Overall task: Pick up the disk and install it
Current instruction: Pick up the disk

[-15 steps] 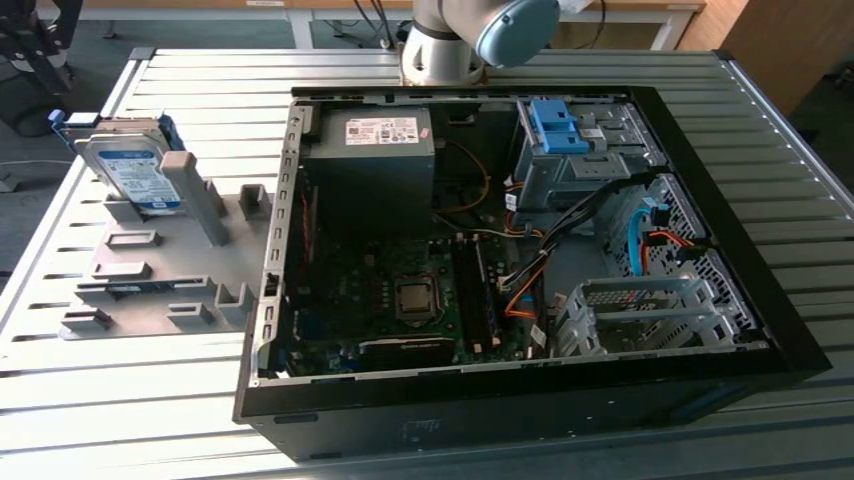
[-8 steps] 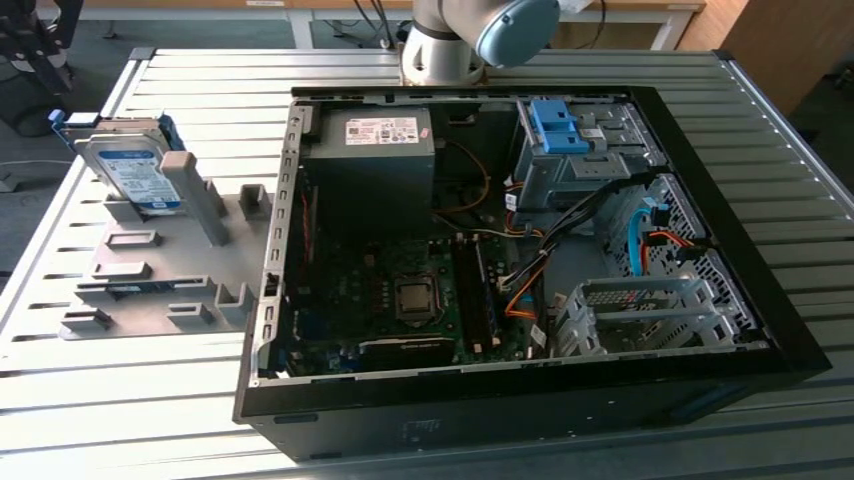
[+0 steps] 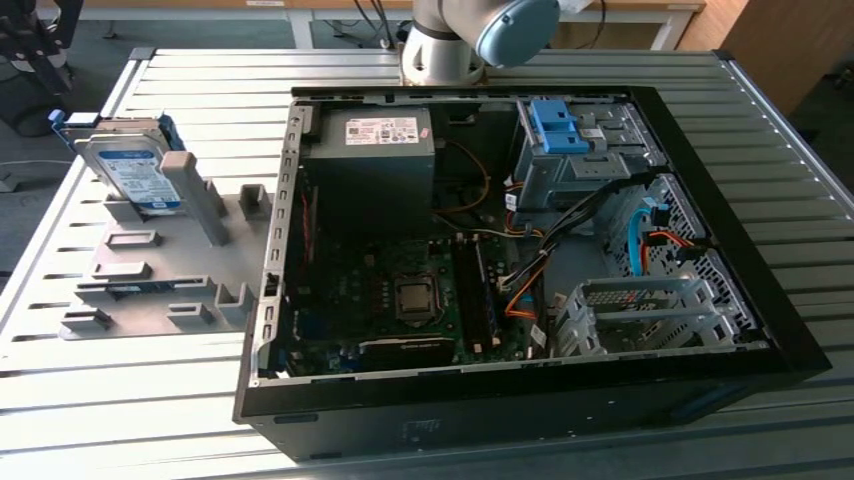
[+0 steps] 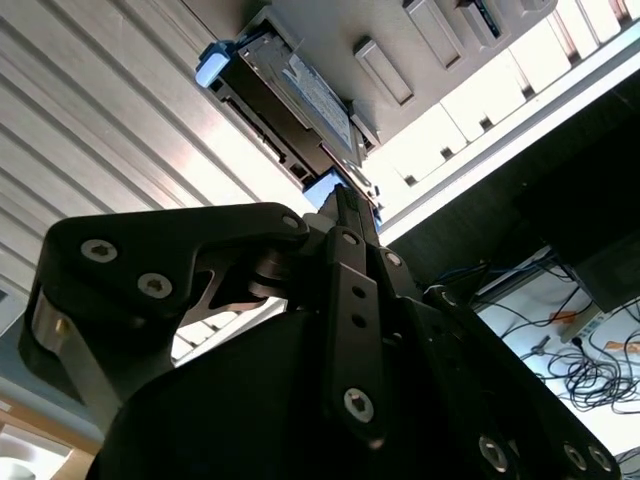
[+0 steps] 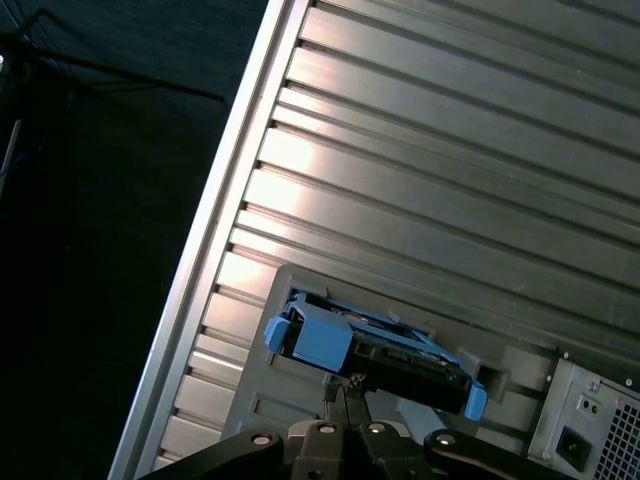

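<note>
One disk [image 3: 130,168], silver, with blue rails. One grey fixture plate [image 3: 167,290] beneath it; upright blocks on the plate too crowded for a sure tally. One open computer case [image 3: 534,420]. Inside it: one dark grey box [image 3: 367,170] bearing one white sticker [image 3: 380,130], one blue latch piece [image 3: 558,128] on one grey metal cage [image 3: 567,178], one pale empty drive cage [image 3: 647,310], one mainboard [image 3: 347,300], one processor socket [image 3: 416,297]. Orange cables [image 3: 518,305]: at least two, exact number unclear. One robot arm [image 3: 461,35]. One claw [image 4: 345,200], noted in both wrist views. One slatted worktop [image 3: 561,70].
</note>
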Robot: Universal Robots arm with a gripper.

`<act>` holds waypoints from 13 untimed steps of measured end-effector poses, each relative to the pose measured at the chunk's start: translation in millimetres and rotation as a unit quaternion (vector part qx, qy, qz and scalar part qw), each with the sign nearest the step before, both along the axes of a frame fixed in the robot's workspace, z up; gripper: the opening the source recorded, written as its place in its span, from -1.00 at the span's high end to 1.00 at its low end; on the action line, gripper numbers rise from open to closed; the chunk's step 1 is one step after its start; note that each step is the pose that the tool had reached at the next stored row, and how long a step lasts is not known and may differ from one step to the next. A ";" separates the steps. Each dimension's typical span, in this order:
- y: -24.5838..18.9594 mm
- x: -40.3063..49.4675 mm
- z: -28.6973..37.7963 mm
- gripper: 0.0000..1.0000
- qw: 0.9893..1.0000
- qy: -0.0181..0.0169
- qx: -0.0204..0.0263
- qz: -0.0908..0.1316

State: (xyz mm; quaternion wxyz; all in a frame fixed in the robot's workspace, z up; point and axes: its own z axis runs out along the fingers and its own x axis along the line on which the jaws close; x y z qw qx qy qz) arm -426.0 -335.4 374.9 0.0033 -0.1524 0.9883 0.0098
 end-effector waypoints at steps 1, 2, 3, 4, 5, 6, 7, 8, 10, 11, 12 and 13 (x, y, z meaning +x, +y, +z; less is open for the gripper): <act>0.0 0.0 0.0 0.79 1.000 0.000 0.000 0.001; 0.0 0.0 0.0 0.79 1.000 0.000 0.000 0.002; 0.0 0.0 0.0 0.79 1.000 0.000 0.000 0.003; 0.0 0.0 0.0 0.79 1.000 0.000 0.000 0.005; 0.0 0.0 0.0 0.79 1.000 0.000 0.000 0.006; 0.0 0.0 0.0 0.79 1.000 0.000 0.000 0.007; 0.0 0.0 0.0 0.79 1.000 0.000 0.000 0.009; 0.0 0.0 0.0 0.79 1.000 0.000 0.000 0.010; 0.0 0.0 0.0 0.79 1.000 0.000 0.000 0.015; 0.0 0.0 0.0 0.79 1.000 0.000 0.000 0.018; 0.0 0.0 0.0 0.79 1.000 0.000 0.000 0.020; 0.0 0.0 0.0 0.79 1.000 0.000 0.000 0.023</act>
